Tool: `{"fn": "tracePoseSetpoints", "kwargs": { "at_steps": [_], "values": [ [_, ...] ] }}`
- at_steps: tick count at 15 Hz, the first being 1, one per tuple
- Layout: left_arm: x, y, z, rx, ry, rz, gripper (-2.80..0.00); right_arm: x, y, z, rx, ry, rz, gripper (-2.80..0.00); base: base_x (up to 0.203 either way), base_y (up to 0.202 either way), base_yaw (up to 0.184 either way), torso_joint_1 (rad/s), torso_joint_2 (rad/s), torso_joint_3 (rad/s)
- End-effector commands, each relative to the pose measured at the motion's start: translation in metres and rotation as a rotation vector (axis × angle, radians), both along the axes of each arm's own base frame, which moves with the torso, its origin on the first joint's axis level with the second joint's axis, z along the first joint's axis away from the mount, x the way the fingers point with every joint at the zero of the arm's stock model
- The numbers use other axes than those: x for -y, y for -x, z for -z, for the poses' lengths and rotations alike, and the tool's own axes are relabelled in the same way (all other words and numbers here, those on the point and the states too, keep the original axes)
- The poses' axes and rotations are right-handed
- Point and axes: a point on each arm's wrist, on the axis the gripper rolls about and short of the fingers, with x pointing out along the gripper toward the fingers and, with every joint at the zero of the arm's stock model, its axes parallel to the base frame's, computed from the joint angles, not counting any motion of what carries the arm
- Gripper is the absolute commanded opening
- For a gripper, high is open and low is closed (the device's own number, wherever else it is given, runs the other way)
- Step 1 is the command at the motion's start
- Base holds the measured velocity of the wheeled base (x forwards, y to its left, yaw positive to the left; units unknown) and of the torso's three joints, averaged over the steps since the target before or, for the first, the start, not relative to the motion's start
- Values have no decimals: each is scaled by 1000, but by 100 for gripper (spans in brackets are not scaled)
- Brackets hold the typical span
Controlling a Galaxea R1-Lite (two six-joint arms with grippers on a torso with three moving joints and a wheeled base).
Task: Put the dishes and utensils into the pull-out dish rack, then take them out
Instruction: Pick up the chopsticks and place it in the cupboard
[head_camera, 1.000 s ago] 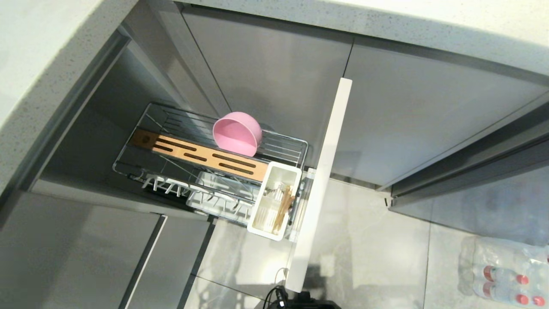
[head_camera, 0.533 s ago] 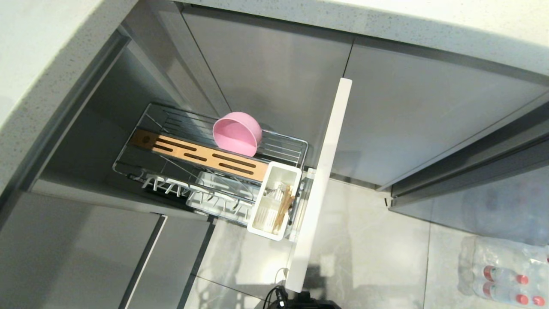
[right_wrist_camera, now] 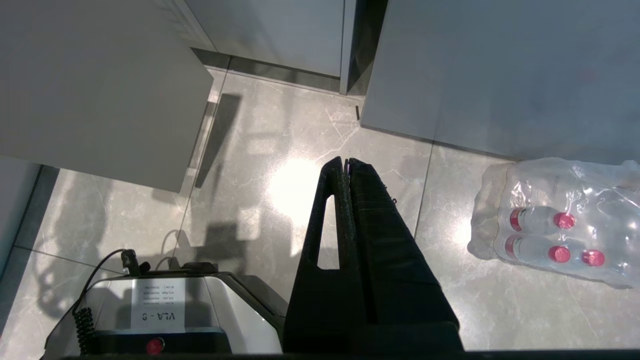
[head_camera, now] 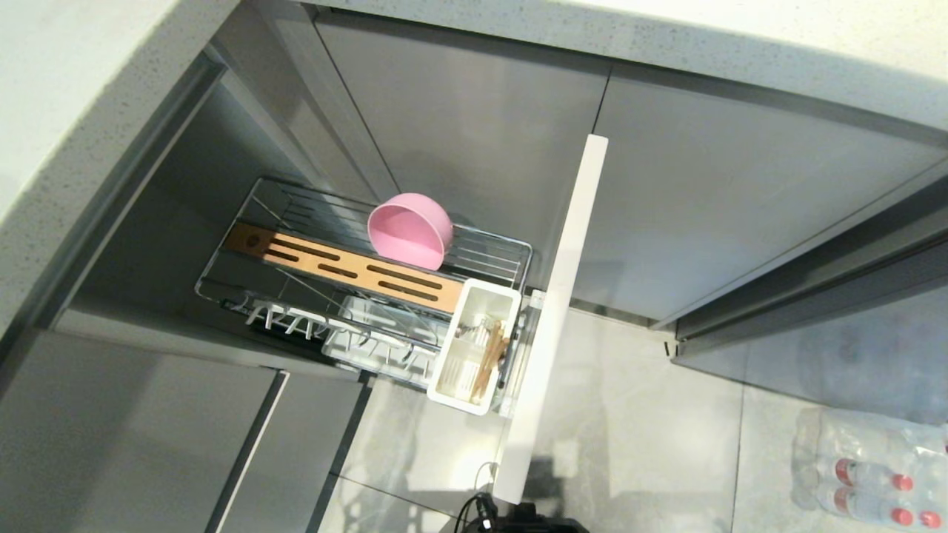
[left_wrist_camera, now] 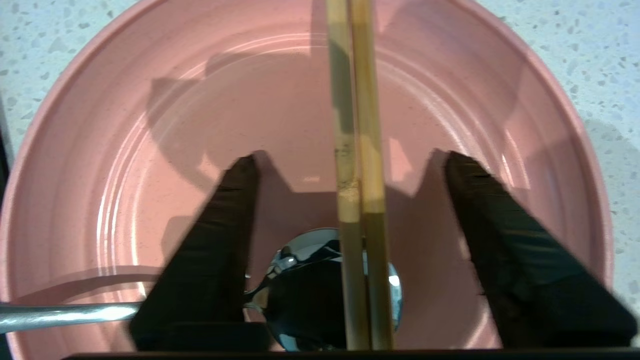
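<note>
In the left wrist view the pink plate (left_wrist_camera: pixel 150 125) lies on a speckled pale countertop (left_wrist_camera: pixel 590 40). The pair of wooden chopsticks (left_wrist_camera: pixel 367 100) lies side by side across the plate, over the bowl of the silver spoon (left_wrist_camera: pixel 300 280). My left gripper (left_wrist_camera: pixel 350 158) hangs open just above the plate, one black finger on each side of the chopsticks and neither touching them. The pull-out dish rack (head_camera: pixel 511 248) stands pulled out, with the pink bowl (head_camera: pixel 409 229) on its side on the wires. My right gripper (right_wrist_camera: pixel 348 161) is shut and empty over the floor.
The rack's pale front panel (head_camera: pixel 563 296) juts out over the tiled floor. Its white utensil cup (head_camera: pixel 474 348) holds some brown sticks. A shrink-wrapped pack of bottles (head_camera: pixel 866 466) lies on the floor at the right. Neither arm shows in the head view.
</note>
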Motion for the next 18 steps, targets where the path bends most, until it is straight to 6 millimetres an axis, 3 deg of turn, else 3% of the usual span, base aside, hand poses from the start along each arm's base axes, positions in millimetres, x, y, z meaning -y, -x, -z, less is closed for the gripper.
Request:
{"fn": "tracePoseSetpoints", "kwargs": {
  "at_steps": [1, 11, 18],
  "values": [
    [1, 1, 3, -6, 10, 1, -280, 0, 0, 0, 1, 0, -1, -280, 0, 0, 0, 0, 0, 0],
    [11, 12, -5, 48, -18, 29, -280, 0, 0, 0, -1, 0, 0, -280, 0, 0, 0, 0, 0, 0],
    [52, 60, -44, 196, -120, 93, -280, 0, 0, 0, 0, 0, 0, -280, 0, 0, 0, 0, 0, 0]
  ]
}}
